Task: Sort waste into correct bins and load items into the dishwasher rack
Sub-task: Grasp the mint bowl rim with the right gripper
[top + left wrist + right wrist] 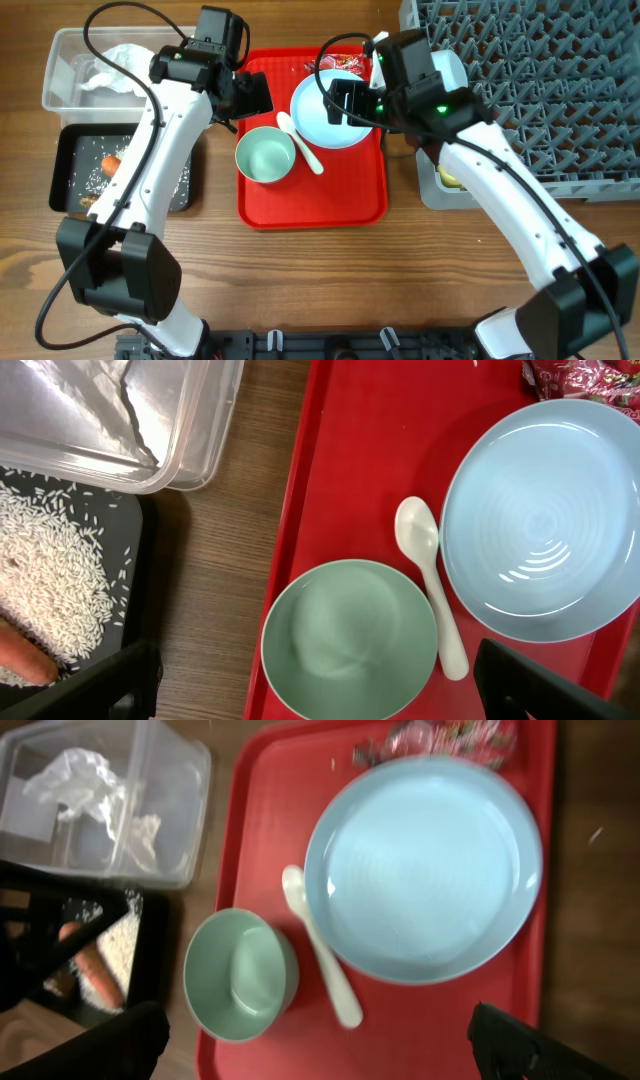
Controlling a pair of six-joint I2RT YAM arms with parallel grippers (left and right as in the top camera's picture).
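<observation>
**Only One Bit of Waste Lay on the Red Tray**

There, at the far edge of the red tray, lay the small red wrapper. It sat just beside the rim of the blue plate. The white spoon lay just beside the plate, and the mint bowl sat next to the spoon.

The left end effector hung over the bowl, spread wide and holding nothing. The right end effector hung above the plate, also spread wide and empty.

The plate looked like the job in hand. To do it well, an end effector should come straight down on the rim and keep away from the spoon. It should pinch softly and lift up before it moves off. The wrapper likely belonged with the tissue in the clear tub.

Only the overhead view showed the big grey rack on the right of the worktop. The left wrist view showed each grain of rice and the carrot in the black tray. The right wrist view was blurry, so the wrapper was only a smudge there.
</observation>
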